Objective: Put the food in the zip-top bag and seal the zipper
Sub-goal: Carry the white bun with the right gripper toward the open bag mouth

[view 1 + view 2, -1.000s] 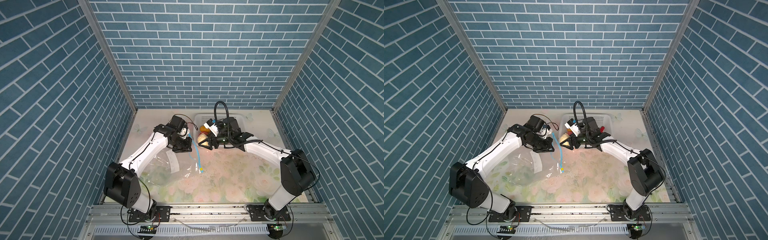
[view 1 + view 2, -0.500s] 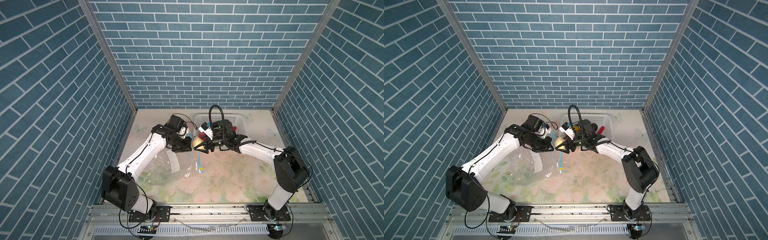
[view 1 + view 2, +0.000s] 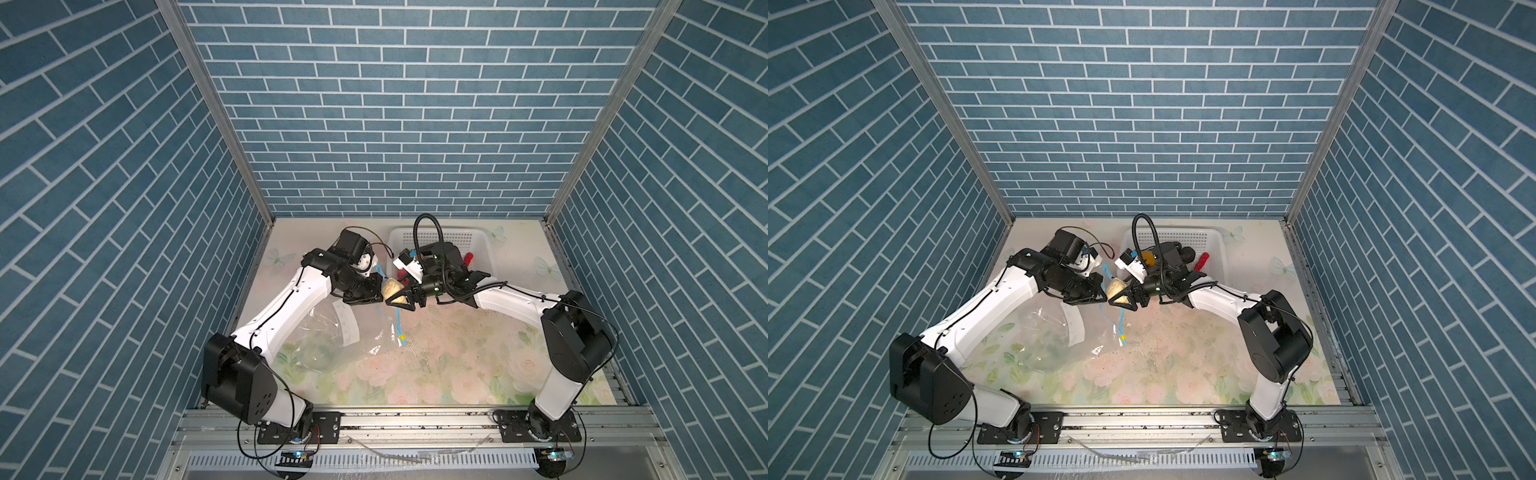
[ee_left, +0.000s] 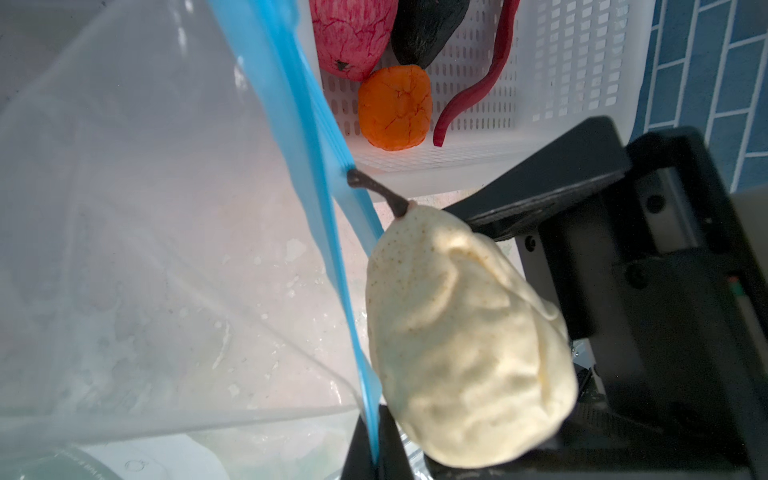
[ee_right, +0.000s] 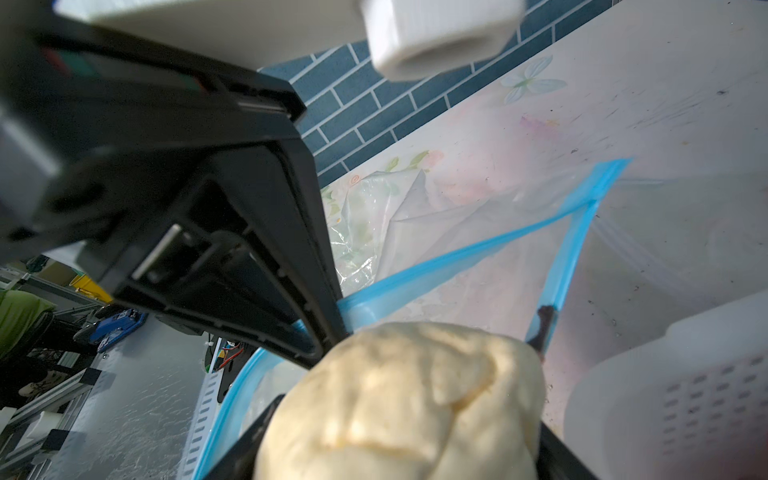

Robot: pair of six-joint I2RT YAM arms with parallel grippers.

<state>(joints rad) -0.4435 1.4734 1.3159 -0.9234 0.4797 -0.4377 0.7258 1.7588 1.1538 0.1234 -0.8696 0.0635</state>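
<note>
The zip-top bag (image 3: pixel 316 336) sags on the counter (image 3: pixel 457 361), its zipper (image 4: pixel 316 166) pinched and lifted by the left pincer (image 4: pixel 376 451). The right pincer (image 3: pixel 397 296), clamped on the cream pear (image 4: pixel 465 345) (stem touching the strip), may catch 1 lip and spill it outside; other foods (image 4: pixel 395 108) lie in the far basket (image 3: pixel 486 245).
</note>
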